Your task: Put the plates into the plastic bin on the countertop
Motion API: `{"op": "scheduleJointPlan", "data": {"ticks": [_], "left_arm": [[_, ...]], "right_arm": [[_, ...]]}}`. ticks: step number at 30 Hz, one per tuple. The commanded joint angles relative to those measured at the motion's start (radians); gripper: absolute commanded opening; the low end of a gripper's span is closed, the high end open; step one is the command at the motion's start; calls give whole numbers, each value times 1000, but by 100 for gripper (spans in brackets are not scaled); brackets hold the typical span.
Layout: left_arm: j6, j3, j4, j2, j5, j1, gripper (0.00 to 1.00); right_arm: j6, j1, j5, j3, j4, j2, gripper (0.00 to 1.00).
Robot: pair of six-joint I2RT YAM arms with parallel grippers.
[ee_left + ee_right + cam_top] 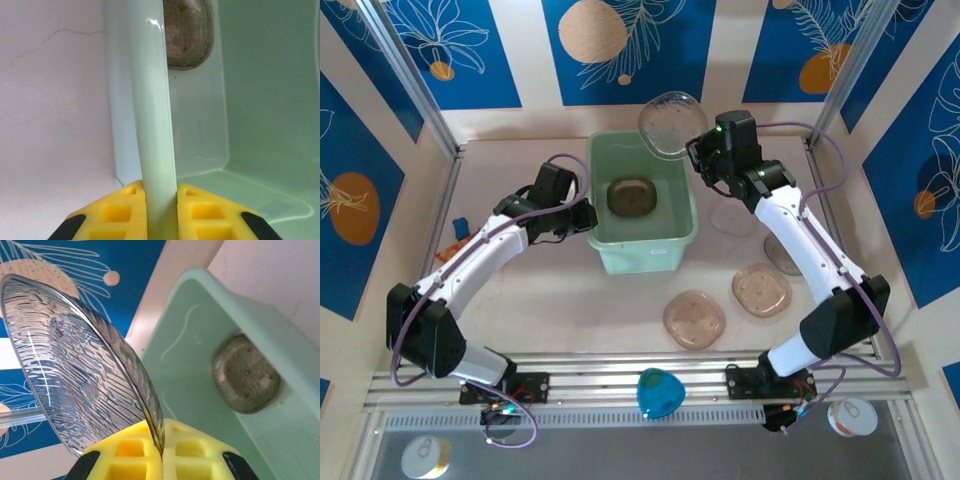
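The plastic bin (640, 255) stands mid-countertop with one smoky brown plate (632, 195) lying on its floor. My left gripper (588, 215) is shut on the bin's left rim (152, 100), one yellow finger on each side, as the left wrist view of that gripper (161, 200) shows. My right gripper (697, 150) is shut on the edge of a clear ribbed plate (672, 125), held tilted above the bin's far right corner. In the right wrist view that plate (75, 370) rises from the gripper (162, 445), with the bin (190, 330) and brown plate (245, 375) below.
Two pinkish plates (695, 318) (761, 289) lie on the countertop (550, 300) in front of the bin to the right, and another (782, 255) is partly hidden by the right arm. An orange packet (450, 250) lies at the left rail. A blue object (658, 392) rests on the near rails.
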State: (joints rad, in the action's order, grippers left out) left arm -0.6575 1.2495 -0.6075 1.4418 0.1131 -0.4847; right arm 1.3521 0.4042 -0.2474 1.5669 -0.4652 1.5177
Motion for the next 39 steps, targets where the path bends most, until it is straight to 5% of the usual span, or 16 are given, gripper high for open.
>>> {"op": "scheduleJointPlan", "data": {"ticks": [1,13,27,39], "left_arm": [[-30,-34,5,-43,-15,-25,20],[84,93,-65,-45,-107,14,54],[183,285,-149,83,40,215,59],[231,284,-168,120,74,264,60]], "right_arm": [[29,26,-36,38,38,21,0],[158,116,-94,293,-143,248,0],[457,226,-214,401,-374,419,0],[530,232,-176,439,-478,536,0]]}}
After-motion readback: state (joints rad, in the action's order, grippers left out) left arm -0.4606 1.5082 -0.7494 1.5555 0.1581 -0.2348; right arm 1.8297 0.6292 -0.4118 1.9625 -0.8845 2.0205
